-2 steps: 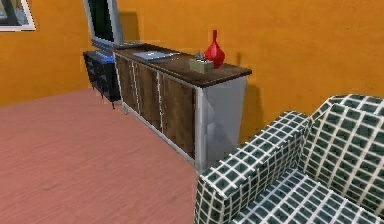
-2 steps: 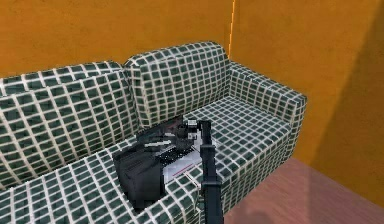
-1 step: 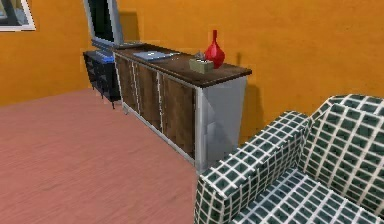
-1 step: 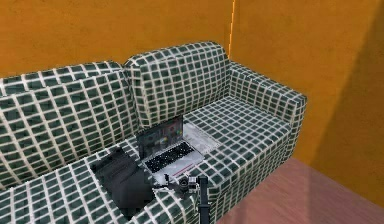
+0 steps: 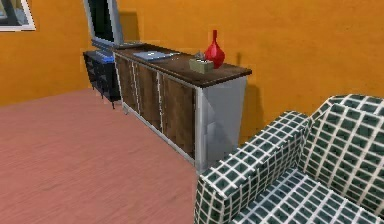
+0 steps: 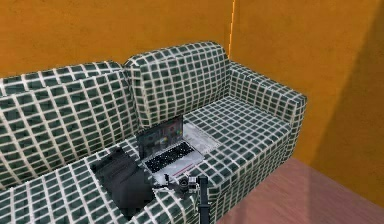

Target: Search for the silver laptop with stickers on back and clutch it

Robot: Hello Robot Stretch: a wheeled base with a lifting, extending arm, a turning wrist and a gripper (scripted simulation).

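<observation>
Where the sofa's (image 6: 200, 75) middle seat cushion lies, a silver laptop (image 6: 172, 150) sits w/ lid up, dark screen facing out from the sofa back, keyboard deck flat on the cushion. The lid's back is turned toward the sofa back, so stickers can't be checked. Just beside it on the same sofa seat lies a flat black slab (image 6: 122, 180); can't tell what it is.

Arm (image 6: 204, 205) comes up at the sofa's front edge. Hand (image 6: 176, 184) is at its tip, by the laptop's near edge. Touching it or short of it: can't tell. Hand state: can't tell how the fingers stand, & w/ laptop + cushion right behind them, can't tell whether it holds anything.

Sofa is dark-green-&-white check, w/ orange wall (image 6: 300, 40) behind it & reddish floor (image 6: 330, 195) at its end.

Beyond the sofa's arm in the forward view stands a sideboard (image 5: 165, 95) w/ wood doors. On its dark tabletop (image 5: 175, 65), at the end nearest the sofa: red vase (image 5: 215, 48) upright, small box-like thing (image 5: 201, 66) just beside it. A flat pale item (image 5: 150, 55) lies farther from the sofa. Past the sideboard, farthest from the sofa: TV (image 5: 103, 22) on a low dark stand (image 5: 100, 72). Framed picture (image 5: 14, 12) hangs on the wall, well apart from the sofa.
</observation>
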